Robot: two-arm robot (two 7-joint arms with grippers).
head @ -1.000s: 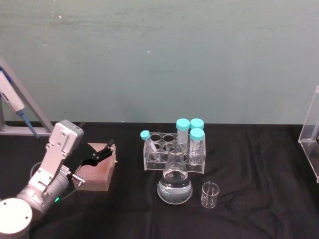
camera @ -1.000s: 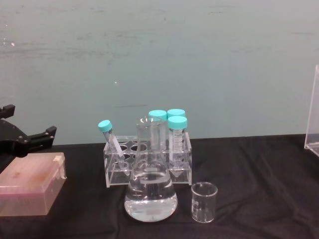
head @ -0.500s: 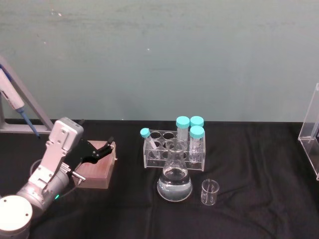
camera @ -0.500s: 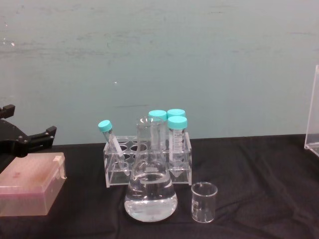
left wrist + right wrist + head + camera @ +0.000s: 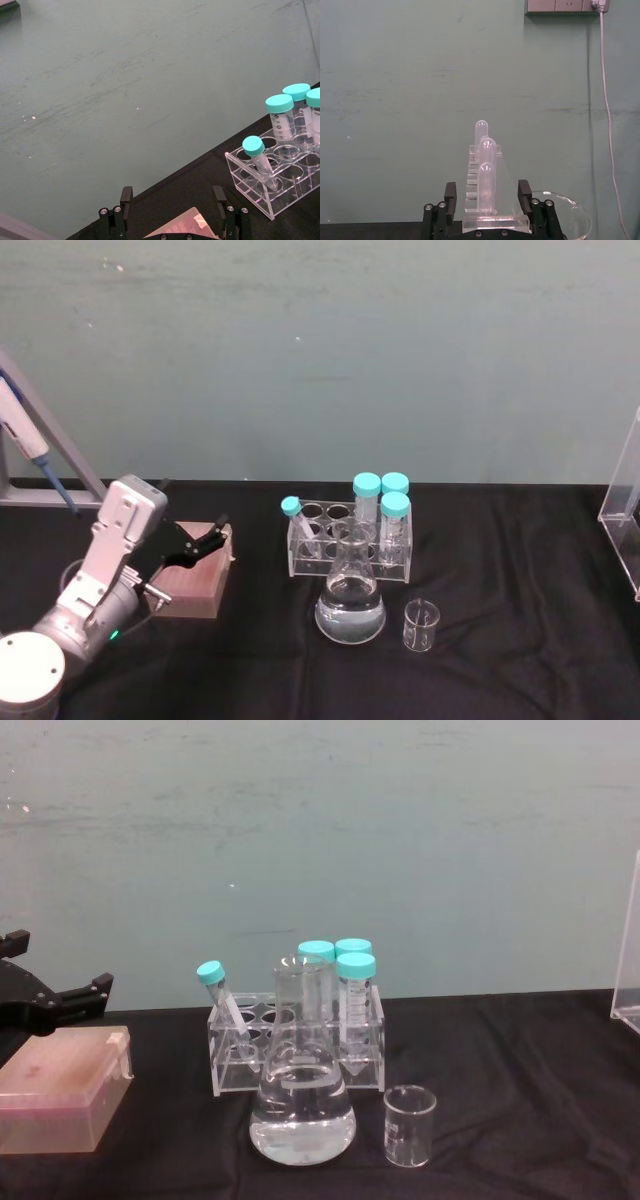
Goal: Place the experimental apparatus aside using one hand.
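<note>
- Seemingly we are only starting: nothing is being gripped, and the conical flask is standing mid-table, with the small beaker at its 3 o'clock and the tube rack at its 12.
- Our left gripper is hovering at the flask's 9 o'clock over a pink box, fingers spread wide and empty. Our right gripper is idling, likewise spread and empty, facing a clear stand.
- Next we are likely reaching for the flask's neck, gently.
- Bare black cloth is lying open toward 3 o'clock, though the beaker is crowding that path.

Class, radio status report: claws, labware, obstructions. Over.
Left claw open over pinkish plastic box. Right claw open, facing tall clear acrylic stand. Conical glass flask of clear liquid, small glass beaker ungripped; teal-capped tube rack behind.
</note>
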